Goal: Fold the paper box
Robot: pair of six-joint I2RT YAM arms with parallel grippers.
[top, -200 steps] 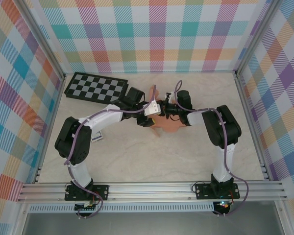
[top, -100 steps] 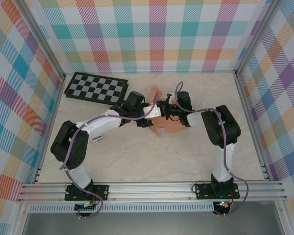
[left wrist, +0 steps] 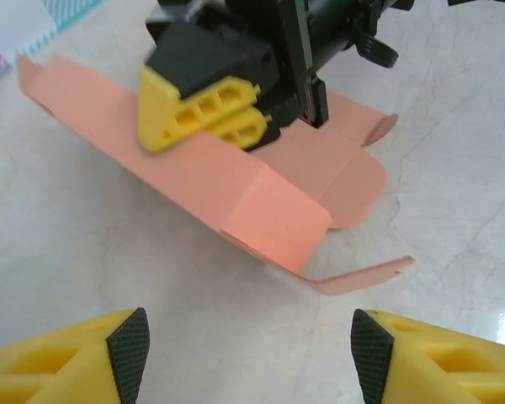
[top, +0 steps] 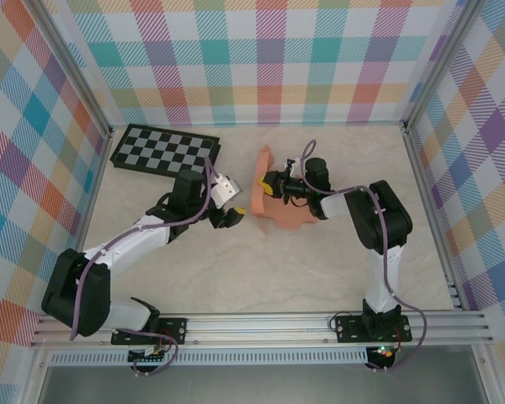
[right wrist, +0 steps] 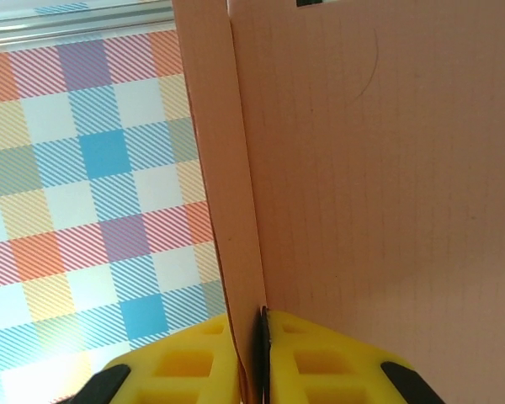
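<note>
The paper box (top: 279,206) lies just above the middle of the overhead frame on the table (top: 261,269), partly formed: in the left wrist view the paper box (left wrist: 265,202) has 1 long wall raised from upper left towards the centre, while 2 loose flaps at centre right curl low against the surface. The right gripper (top: 269,183) is pressed together on that raised wall; seen from its own wrist, the right gripper (right wrist: 259,337) pinches what looks like 2 layers of card (right wrist: 362,168) at a vertical seam. From the left wrist camera the right gripper (left wrist: 209,119) sits at the wall's top edge, upper centre.

The left gripper (top: 233,215) hangs spread and empty just left of the box; its pads (left wrist: 126,345) frame the bottom edge of its own view, apart from the card.

The step in hand appears to be standing this wall square on its crease. To do it well, the pinch should stay close to the seam so the thin card bends at the crease and does not buckle. The spread gripper would best come in low, steadying the base or lifting 1 loose flap at a time. The checkerboard (top: 164,150) at upper left is well apart
</note>
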